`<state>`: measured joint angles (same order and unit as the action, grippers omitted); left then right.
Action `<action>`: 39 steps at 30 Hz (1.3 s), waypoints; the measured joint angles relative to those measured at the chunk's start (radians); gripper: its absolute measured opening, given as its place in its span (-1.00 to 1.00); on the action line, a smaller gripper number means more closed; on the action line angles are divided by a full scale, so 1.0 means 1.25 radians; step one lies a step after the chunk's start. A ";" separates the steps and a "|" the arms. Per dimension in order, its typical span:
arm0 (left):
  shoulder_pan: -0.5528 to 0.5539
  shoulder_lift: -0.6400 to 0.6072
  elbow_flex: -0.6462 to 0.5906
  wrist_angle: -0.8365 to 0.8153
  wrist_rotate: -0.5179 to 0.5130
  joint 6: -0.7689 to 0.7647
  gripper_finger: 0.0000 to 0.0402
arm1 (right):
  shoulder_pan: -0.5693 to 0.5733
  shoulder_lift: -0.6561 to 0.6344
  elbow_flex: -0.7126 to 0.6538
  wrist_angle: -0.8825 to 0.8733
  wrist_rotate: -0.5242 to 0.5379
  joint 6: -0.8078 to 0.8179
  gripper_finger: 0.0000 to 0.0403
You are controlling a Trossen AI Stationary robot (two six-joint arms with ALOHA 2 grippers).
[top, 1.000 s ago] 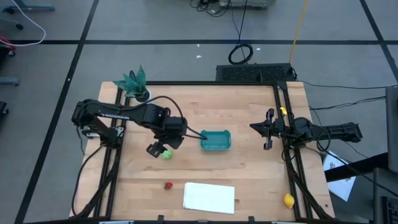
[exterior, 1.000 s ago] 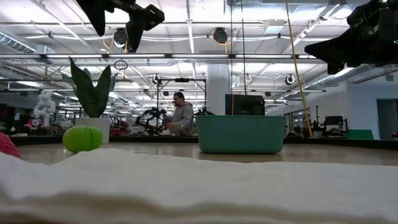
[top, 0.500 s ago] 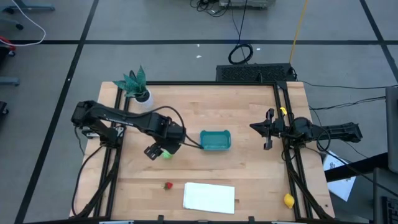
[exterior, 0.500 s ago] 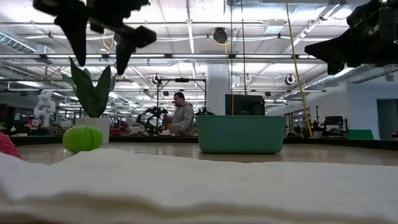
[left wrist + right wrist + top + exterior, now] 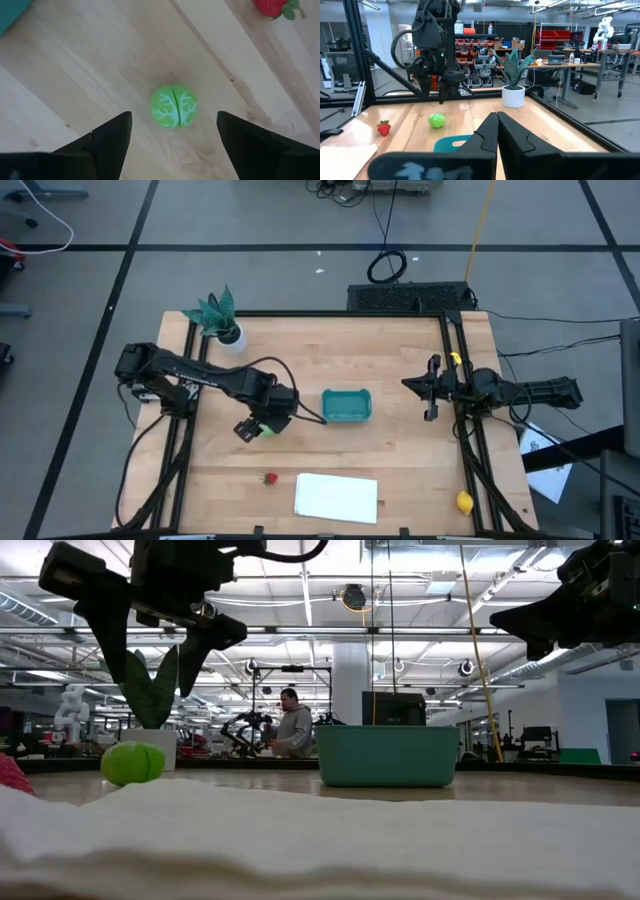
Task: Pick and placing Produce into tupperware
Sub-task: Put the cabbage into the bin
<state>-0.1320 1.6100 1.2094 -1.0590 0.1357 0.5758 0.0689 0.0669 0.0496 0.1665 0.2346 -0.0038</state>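
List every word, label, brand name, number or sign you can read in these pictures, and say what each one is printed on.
None can be read.
The left arm carries pale lettering, too small to make out.
The shelves of bins in the room behind show only blurred labels.
The tupperware and white sheet show no print.

A plant [image 5: 217, 313] in a white pot [image 5: 230, 334] stood at the table's [image 5: 400, 450] far left corner. A white sheet [image 5: 337, 497] lay flat near the front edge. In the room beyond, a person [image 5: 292, 727] stood among benches.
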 joint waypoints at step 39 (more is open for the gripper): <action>0.010 0.000 -0.185 0.227 0.042 -0.086 0.88 | 0.000 0.000 0.000 0.000 0.000 0.000 -1.00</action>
<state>-0.1196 1.6100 0.9778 -0.7757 0.1879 0.4685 0.0689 0.0669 0.0498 0.1665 0.2344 -0.0036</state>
